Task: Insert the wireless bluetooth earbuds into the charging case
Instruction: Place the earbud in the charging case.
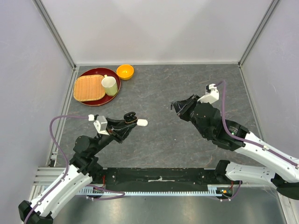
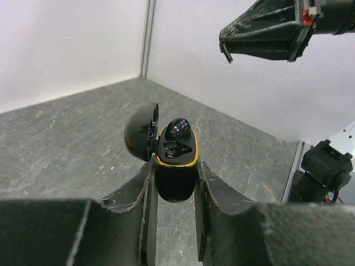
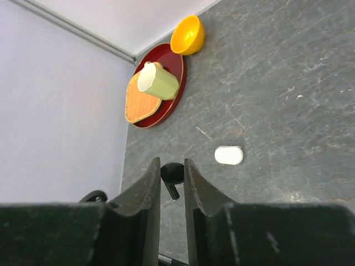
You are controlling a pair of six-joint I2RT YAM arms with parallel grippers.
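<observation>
Over on the left, the left jaws are clamping the black case (image 2: 176,169) by its lower body and holding it up off the worktop (image 1: 187,144), with the lid (image 2: 141,132) hanging open to one side. One black earbud (image 2: 178,128) is looking seated in the far socket, and the near socket (image 2: 175,148) is sitting empty. Just beside that, a white case (image 1: 141,122) is lying on the worktop, apparently closed.

Moving right, the right jaws are pinching a second black earbud (image 3: 172,173) by its round head, its short stem hanging down from their tips, well apart from the black case.

Now the tricky bit, as I'm reading it: the right arm is needing to line the stem up with that empty socket, not just the head. A small wrist turn is looking wise before closing in. Approaching slowly, staying clear of the lid, with the left arm holding steady, should be letting the earbud drop home before the jaws part.
</observation>
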